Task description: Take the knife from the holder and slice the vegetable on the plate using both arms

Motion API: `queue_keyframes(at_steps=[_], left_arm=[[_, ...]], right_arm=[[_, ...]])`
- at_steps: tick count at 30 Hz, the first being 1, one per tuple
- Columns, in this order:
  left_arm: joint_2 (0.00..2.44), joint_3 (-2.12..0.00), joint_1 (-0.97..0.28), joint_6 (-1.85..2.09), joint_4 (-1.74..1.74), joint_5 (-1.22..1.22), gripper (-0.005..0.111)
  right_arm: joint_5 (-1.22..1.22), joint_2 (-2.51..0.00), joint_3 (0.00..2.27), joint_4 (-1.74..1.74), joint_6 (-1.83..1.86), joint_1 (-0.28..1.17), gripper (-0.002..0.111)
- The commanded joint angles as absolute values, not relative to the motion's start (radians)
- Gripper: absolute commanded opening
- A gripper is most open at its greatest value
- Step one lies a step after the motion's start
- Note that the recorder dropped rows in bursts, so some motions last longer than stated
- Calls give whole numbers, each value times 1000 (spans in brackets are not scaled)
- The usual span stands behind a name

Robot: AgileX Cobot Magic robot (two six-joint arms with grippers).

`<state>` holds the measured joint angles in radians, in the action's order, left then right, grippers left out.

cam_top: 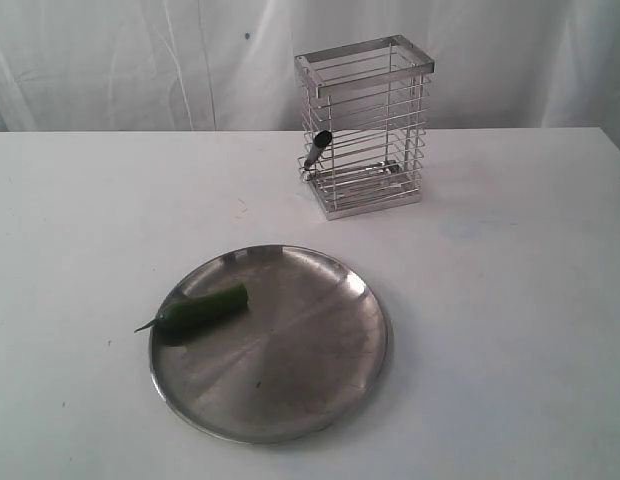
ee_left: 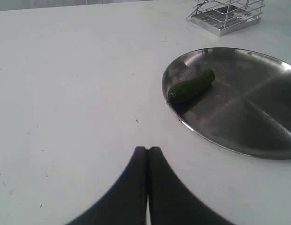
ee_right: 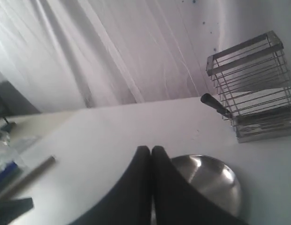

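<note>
Chrome wire bars form the tall boxy holder (cam_top: 363,125) at upper centre of the exterior view, the knife (cam_top: 318,148) poking its black handle out the left side. Lower centre, the dull round steel plate (cam_top: 300,390) carries the smooth dark green vegetable (cam_top: 202,308) at its left rim, stem tip overhanging. Both the left gripper (ee_left: 147,149) and the right gripper (ee_right: 150,148) are clenched, black jaws pressed together, gripping nothing.

surface: white table (cam_top: 510,330) | on it: plate (cam_top: 290,385) (steel), holder (cam_top: 375,130) | specks (ee_left: 137,121), possibly dirt
</note>
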<state>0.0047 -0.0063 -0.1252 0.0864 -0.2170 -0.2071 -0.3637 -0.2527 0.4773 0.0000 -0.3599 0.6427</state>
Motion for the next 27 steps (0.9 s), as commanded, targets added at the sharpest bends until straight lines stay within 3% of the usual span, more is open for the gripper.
queue_keyframes(at_steps=[1, 10, 18, 27], left_arm=[[0, 0, -121, 86, -224, -213, 0], [0, 0, -121, 86, -224, -213, 0], [0, 0, -121, 86, -224, -213, 0], [0, 0, -121, 86, -224, -213, 0]], right_arm=[[-553, -491, 683, 0, -142, 651, 0], [-608, -875, 836, 44, -111, 651, 4], [-431, -1136, 845, 396, -116, 651, 52], [-130, -1367, 995, 409, -290, 639, 54]])
